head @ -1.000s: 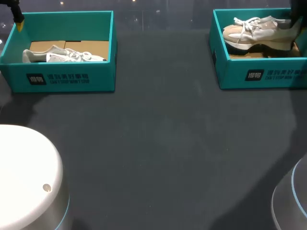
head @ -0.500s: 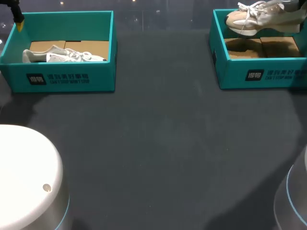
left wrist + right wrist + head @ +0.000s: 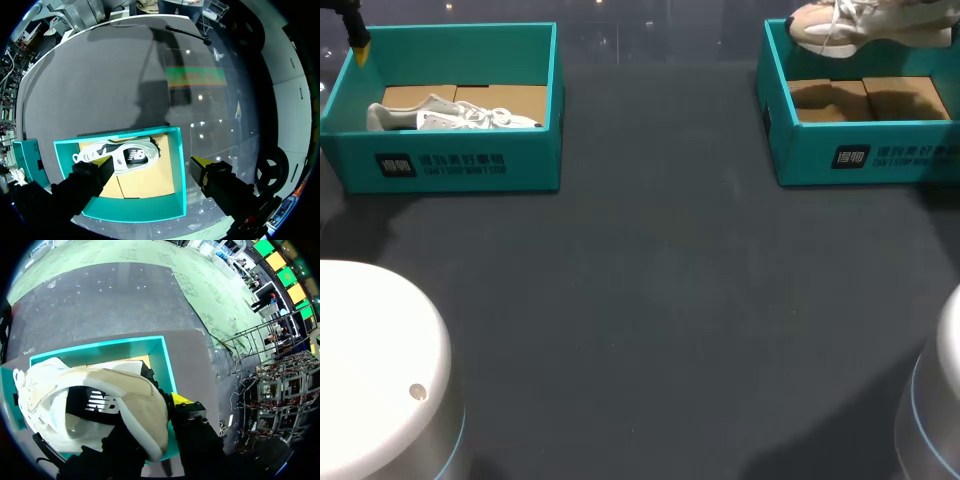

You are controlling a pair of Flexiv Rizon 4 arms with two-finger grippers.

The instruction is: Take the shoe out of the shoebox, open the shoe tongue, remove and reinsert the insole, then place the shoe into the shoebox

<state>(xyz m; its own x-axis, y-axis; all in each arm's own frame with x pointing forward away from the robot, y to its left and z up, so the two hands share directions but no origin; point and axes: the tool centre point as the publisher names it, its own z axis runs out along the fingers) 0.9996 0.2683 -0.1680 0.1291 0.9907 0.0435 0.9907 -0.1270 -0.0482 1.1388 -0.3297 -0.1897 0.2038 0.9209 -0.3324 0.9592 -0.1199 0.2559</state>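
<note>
One second ago had the beige shoe point(image 3: 865, 22) lying flat in the right shoebox point(image 3: 860, 150); half a second ago had it partway up; now holds it in the air over the box's far side, toe toward the left, clear of the cardboard floor. Grips it at the heel with the right end effector point(image 3: 161, 409), closed on the heel collar by the look of it: shows one yellow tip outside the heel in the right wrist view and hides the other behind the shoe.

Means, most likely, the first step nearly finished: out of the box, not yet set down on the tabletop point(image 3: 660, 300). Calls next for bringing the shoe forward and lowering it onto the bare tabletop in front, within reach for the tongue and insole work.

Has left the other side alone: keeps the left end effector point(image 3: 152, 162) spread wide and empty above the left shoebox point(image 3: 181, 165), with the white shoe point(image 3: 125, 156) lying inside, untouched, same as a second ago.
</note>
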